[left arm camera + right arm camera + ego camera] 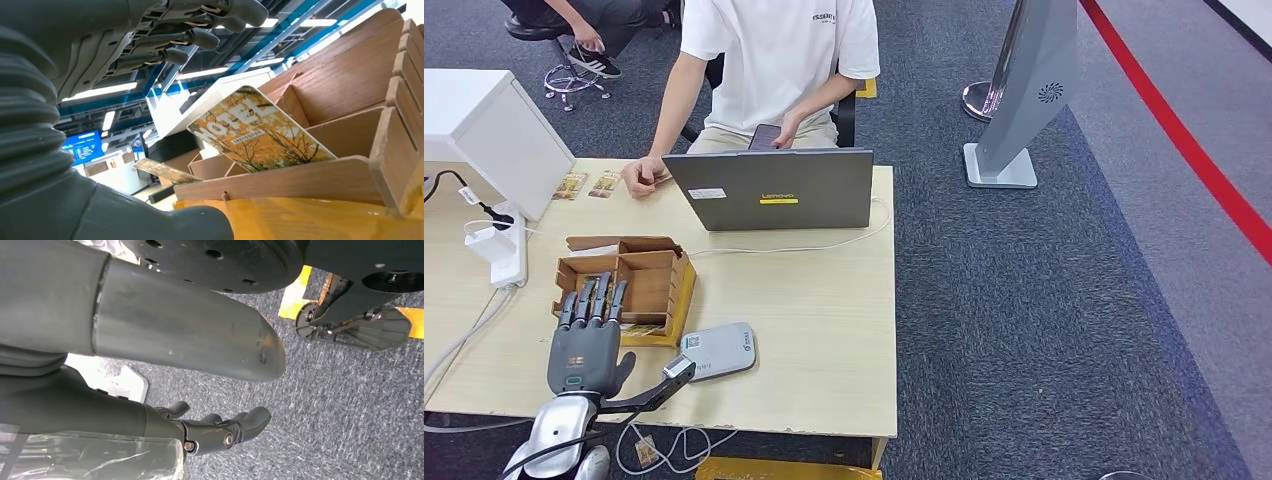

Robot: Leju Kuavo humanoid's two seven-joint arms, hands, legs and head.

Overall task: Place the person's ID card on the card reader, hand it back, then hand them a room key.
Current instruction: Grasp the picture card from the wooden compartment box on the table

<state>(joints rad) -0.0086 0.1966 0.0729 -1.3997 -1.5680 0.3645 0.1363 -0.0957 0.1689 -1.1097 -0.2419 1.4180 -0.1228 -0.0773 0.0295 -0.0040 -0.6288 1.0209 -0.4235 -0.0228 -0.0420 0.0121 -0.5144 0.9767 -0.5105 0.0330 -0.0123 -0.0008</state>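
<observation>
The left hand (587,335), fingers spread and holding nothing, is hung over the wooden box (649,278), presumably because a room key (260,130) is propped there, at about ten o'clock from the card reader (717,350).

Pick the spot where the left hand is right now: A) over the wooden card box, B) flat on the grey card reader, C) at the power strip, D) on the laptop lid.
A: the left hand hovers at the wooden card box, fingers spread, holding nothing.
</observation>
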